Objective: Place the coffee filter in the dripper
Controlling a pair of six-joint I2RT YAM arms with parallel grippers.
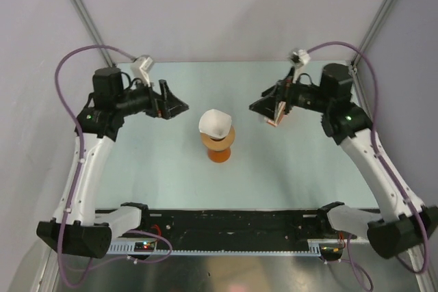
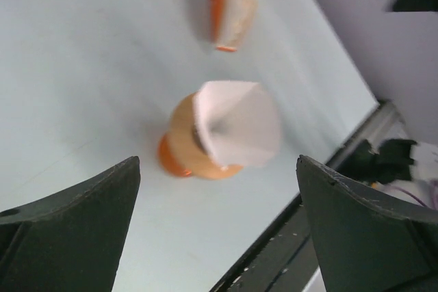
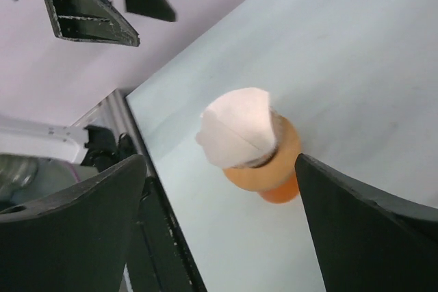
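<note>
at the bottom of the top view a black rail (image 1: pixel 233 227) runs along the near edge of the pale table (image 1: pixel 144 176), with the two arm bases at its ends. just above it, at the middle of the frame, stands the dripper (image 1: pixel 221 143), a tan funnel on an orange foot. the coffee filter (image 1: pixel 216 122) sits in the dripper's mouth: a white paper cone, open side up, standing well above the rim and a little askew. nothing touches it. higher in the frame, one to each side, the two grippers face each other across the dripper. the left gripper (image 1: pixel 175 100), left of centre, has its jaws wide apart and empty. in the left wrist view its dark fingers (image 2: pixel 75 230) fill the lower corners, and the filter and dripper show in the gap, well beyond them. the right gripper (image 1: pixel 263 105), right of centre, likewise has its jaws spread with nothing between them. in the right wrist view its fingers (image 3: pixel 369 230) frame the filter from the other side, clear of it. just beside the right gripper stands a small tan and orange thing (image 1: pixel 276 115), also seen blurred at the top of the left wrist view; i cannot tell what it is. purple cables (image 1: pixel 68 73) loop out from both arms near the upper corners.
</note>
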